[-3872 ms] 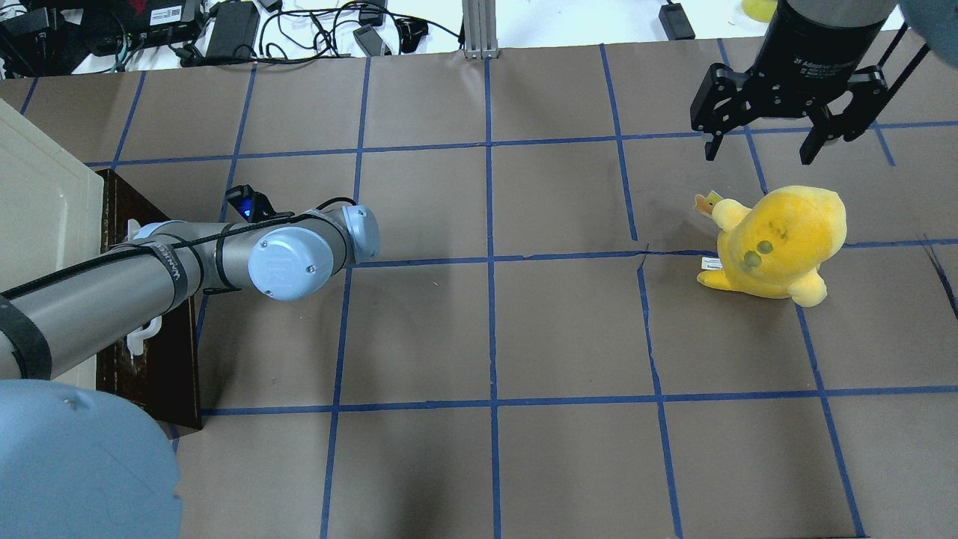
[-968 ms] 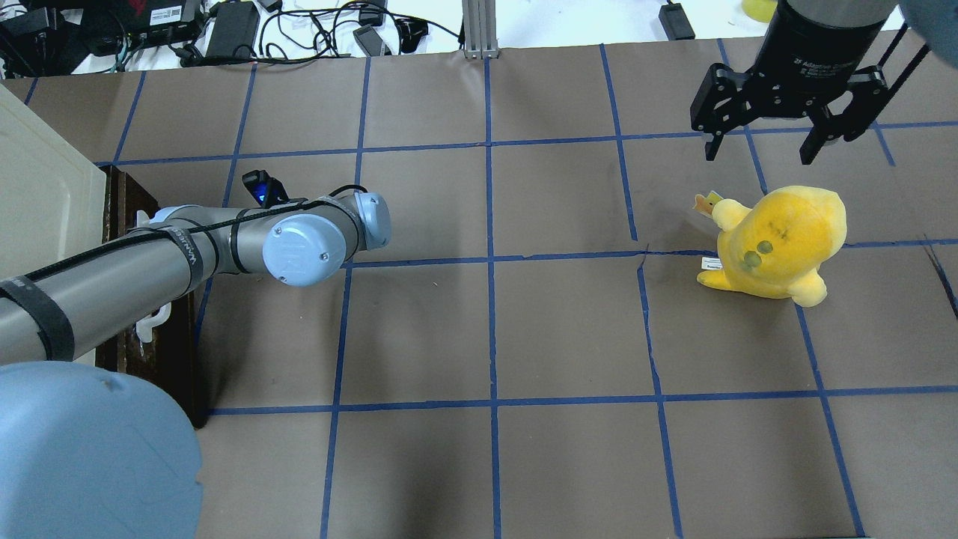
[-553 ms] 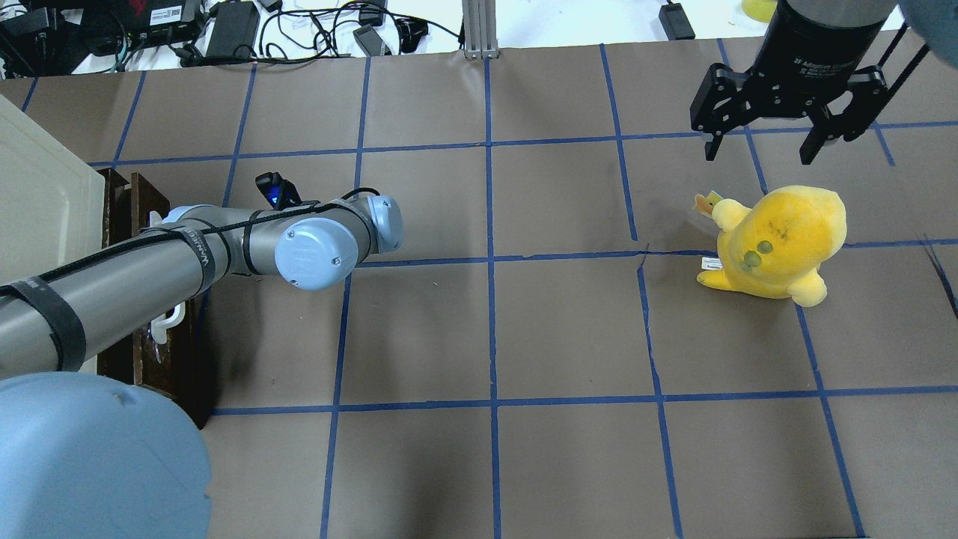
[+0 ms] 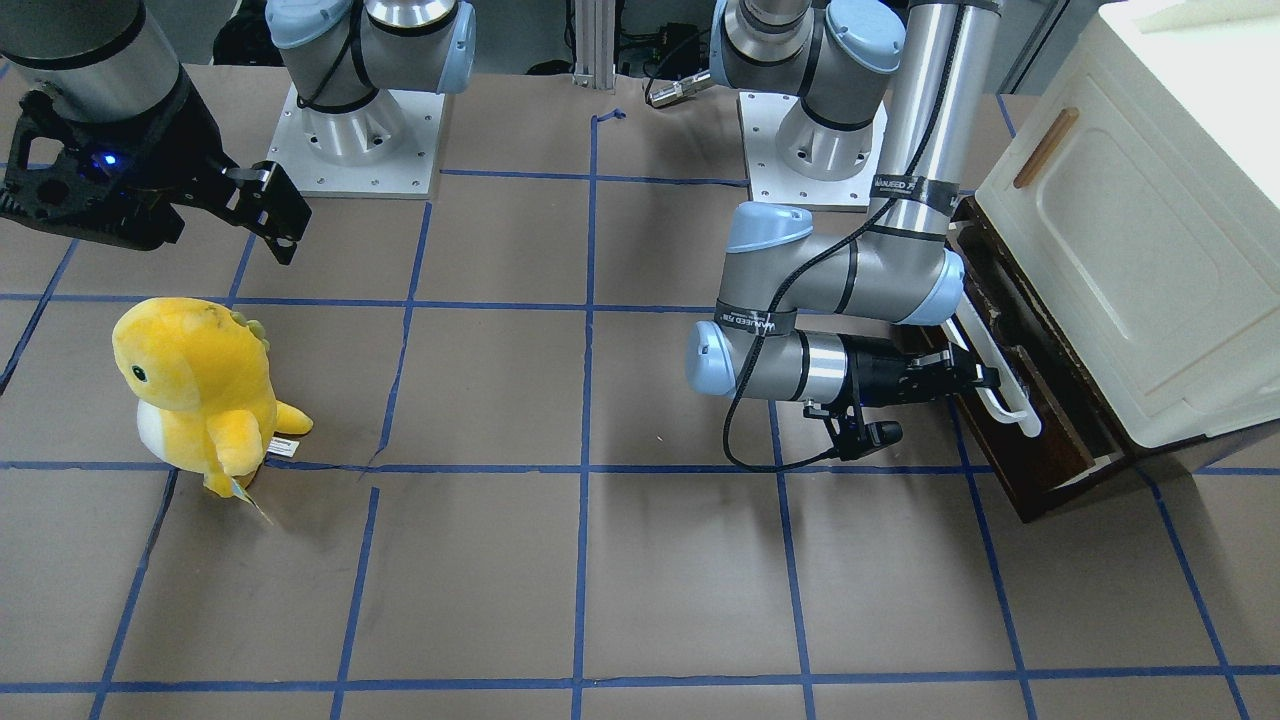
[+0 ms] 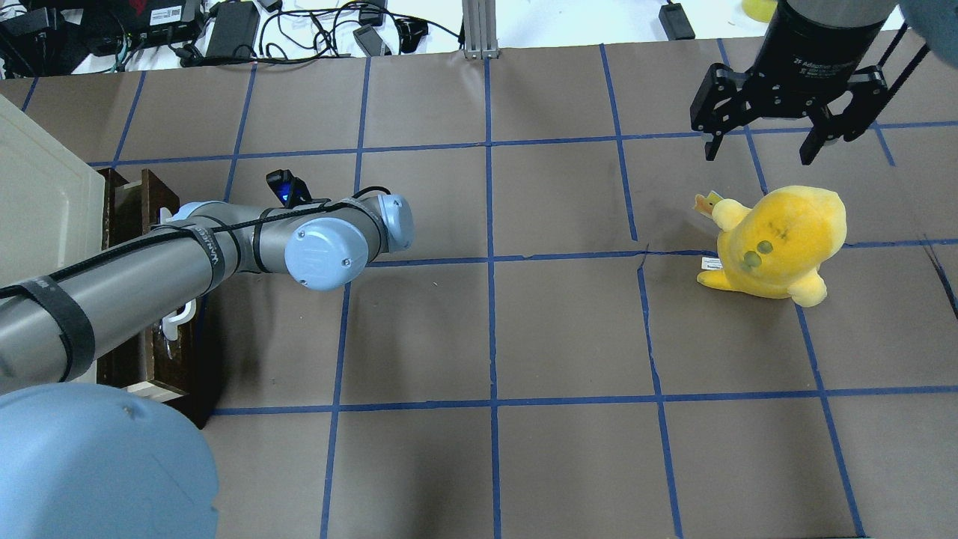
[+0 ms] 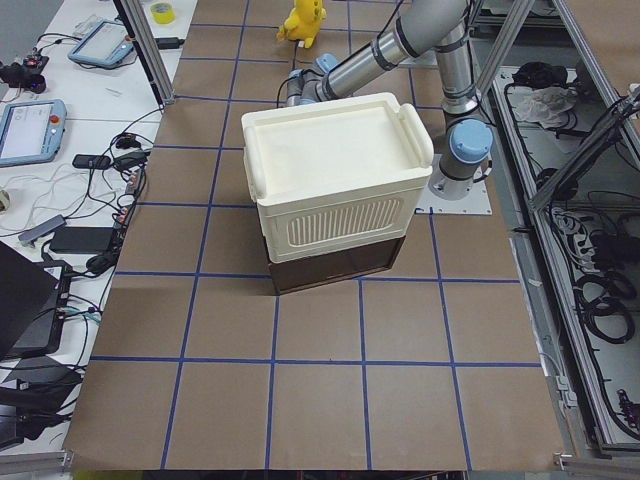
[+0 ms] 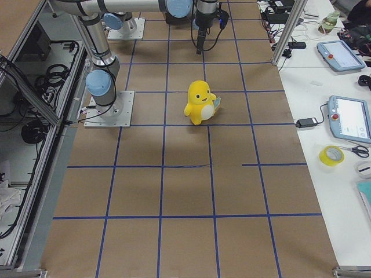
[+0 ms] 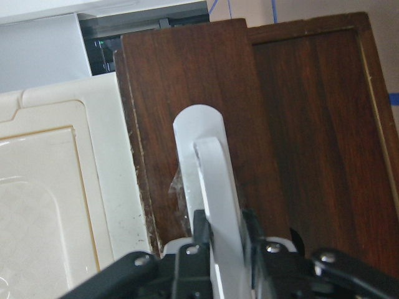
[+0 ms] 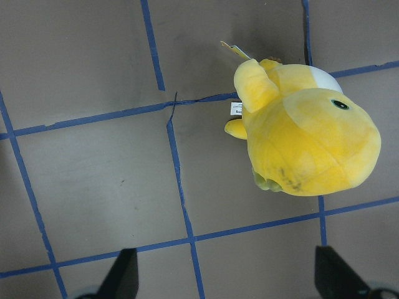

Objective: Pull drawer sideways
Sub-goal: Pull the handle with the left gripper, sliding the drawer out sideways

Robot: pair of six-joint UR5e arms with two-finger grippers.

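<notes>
The dark brown drawer (image 4: 1010, 470) sits under a cream cabinet (image 4: 1130, 250) and is pulled partly out, with a gap behind its front (image 5: 155, 196). Its long white bar handle (image 4: 1000, 395) runs across the front. My left gripper (image 4: 975, 378) is shut on this handle; the left wrist view shows the bar (image 8: 209, 174) clamped between the black fingers (image 8: 201, 232). In the overhead view my own arm hides that gripper. My right gripper (image 5: 760, 153) is open and empty, hanging above the table at the far right.
A yellow plush toy (image 5: 778, 239) stands on the table just below my right gripper, and also shows in the right wrist view (image 9: 305, 137). The brown table has a blue tape grid. Cables and power bricks (image 5: 232, 30) lie beyond the far edge.
My left arm has moved away from the cabinet with the handle in its grip. The drawer has slid out with it, opening a gap. The right arm and plush have not moved.
</notes>
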